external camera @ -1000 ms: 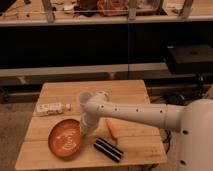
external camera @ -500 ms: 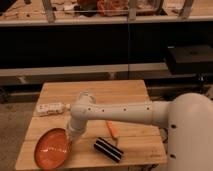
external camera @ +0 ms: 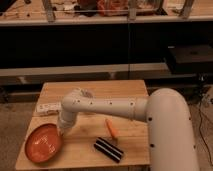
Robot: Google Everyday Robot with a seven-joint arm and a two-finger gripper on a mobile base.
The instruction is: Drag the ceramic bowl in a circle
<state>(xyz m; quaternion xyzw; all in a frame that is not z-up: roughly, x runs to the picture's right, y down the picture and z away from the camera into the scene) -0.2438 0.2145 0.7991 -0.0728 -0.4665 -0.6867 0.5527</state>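
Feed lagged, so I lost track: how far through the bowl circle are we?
Done: the wide orange-red ceramic bowl has been dragged from mid-table to the wooden table's front-left corner. In hand: the gripper sits at its right rim. Left: the arc back round to close the circle.

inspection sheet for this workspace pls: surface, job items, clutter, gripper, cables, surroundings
surface: wooden table, light wood.
job's things: ceramic bowl, upright at the front left corner, close to the edge.
clutter: orange carrot-like piece mid table; black striped block near the front; white item at the left edge.
grippers: gripper low at the bowl's right rim.
cables: thin dark ones on the floor at the right edge.
surroundings: dark shelving behind the table; black box at right.
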